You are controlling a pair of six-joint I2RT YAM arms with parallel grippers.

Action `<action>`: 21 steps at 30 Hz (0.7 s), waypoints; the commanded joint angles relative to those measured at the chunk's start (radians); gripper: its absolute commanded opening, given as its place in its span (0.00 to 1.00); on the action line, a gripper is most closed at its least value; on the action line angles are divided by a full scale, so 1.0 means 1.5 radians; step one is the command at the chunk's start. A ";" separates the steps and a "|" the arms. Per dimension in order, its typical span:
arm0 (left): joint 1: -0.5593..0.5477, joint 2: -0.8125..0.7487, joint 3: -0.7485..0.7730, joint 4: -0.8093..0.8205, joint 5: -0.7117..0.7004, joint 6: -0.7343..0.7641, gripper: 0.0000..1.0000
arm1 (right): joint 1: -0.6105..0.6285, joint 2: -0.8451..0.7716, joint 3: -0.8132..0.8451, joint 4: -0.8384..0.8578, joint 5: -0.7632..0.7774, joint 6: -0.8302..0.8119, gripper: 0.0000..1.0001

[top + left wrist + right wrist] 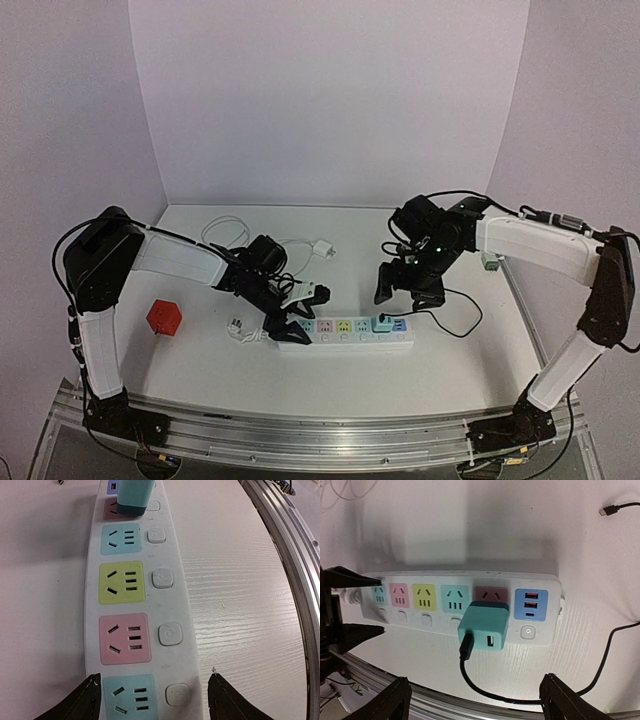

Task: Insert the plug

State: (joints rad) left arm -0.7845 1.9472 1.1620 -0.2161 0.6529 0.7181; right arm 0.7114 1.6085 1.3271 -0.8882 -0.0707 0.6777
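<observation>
Teal plug (482, 627) seated in power strip (551, 630), centre frame; right pincer (474, 680) gapes empty, left pincer (153, 676) straddles the strip's end. Best lifted straight up, clear of the cable (462, 667)

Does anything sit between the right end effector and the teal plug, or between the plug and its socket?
Nothing visible does. The right end effector hangs open over the teal plug with bare space between. The plug is already seated in the red socket of the strip; only its own black cable trails off its near side.
</observation>
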 commanded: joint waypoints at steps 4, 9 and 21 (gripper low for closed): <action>0.003 -0.036 -0.011 0.014 0.012 0.008 0.73 | 0.041 0.114 0.121 -0.126 0.106 -0.015 0.91; 0.002 -0.036 -0.013 0.015 0.012 0.008 0.73 | 0.045 0.173 0.159 -0.151 0.134 -0.030 0.90; 0.004 -0.033 -0.013 0.012 0.015 0.009 0.73 | 0.049 0.245 0.181 -0.157 0.114 -0.045 0.67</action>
State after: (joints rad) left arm -0.7841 1.9442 1.1503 -0.2081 0.6540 0.7181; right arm 0.7780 1.9444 1.5558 -1.0939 0.1032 0.6196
